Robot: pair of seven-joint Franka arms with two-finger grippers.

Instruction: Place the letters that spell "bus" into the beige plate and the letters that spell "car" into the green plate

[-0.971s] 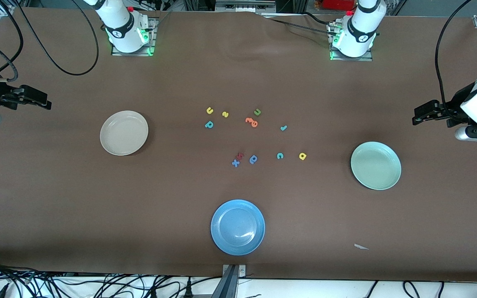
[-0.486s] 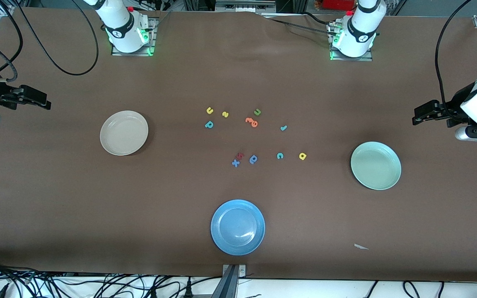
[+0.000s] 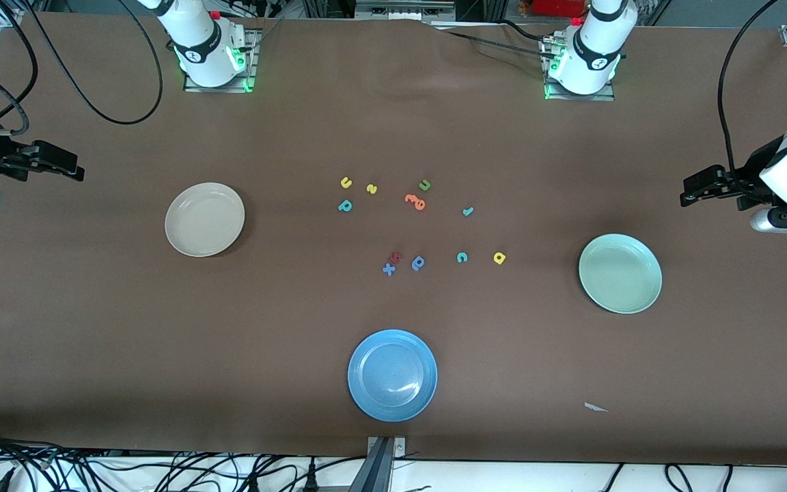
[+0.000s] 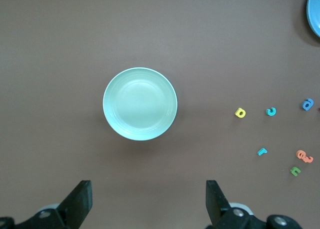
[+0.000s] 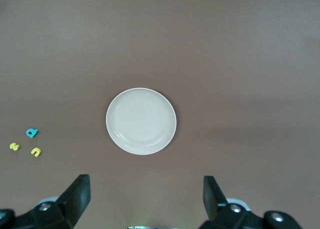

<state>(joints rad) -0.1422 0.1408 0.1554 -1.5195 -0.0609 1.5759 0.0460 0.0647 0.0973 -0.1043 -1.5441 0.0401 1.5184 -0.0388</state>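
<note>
The beige plate (image 3: pixel 204 219) (image 5: pixel 141 121) lies empty toward the right arm's end, the green plate (image 3: pixel 619 273) (image 4: pixel 140 103) empty toward the left arm's end. Between them on the table lie the teal b (image 3: pixel 345 205) (image 5: pixel 32 133), yellow u (image 3: pixel 346 182), yellow s (image 3: pixel 371 188), teal c (image 3: pixel 462 257) (image 4: pixel 271 111), yellow a (image 3: pixel 499 257) (image 4: pixel 240 112) and teal r (image 3: pixel 468 211) (image 4: pixel 262 151). My right gripper (image 3: pixel 76 171) (image 5: pixel 146 196) hangs open and empty over its end of the table. Over the other end, my left gripper (image 3: pixel 688 195) (image 4: pixel 148 199) is open and empty too.
A blue plate (image 3: pixel 392 374) sits nearest the front camera. Among the letters lie a green u (image 3: pixel 425 184), orange letters (image 3: pixel 415 201), a darker blue looped letter (image 3: pixel 418 262), a red letter (image 3: pixel 397 257) and a blue x (image 3: pixel 389 269). A paper scrap (image 3: pixel 596 407) lies near the front edge.
</note>
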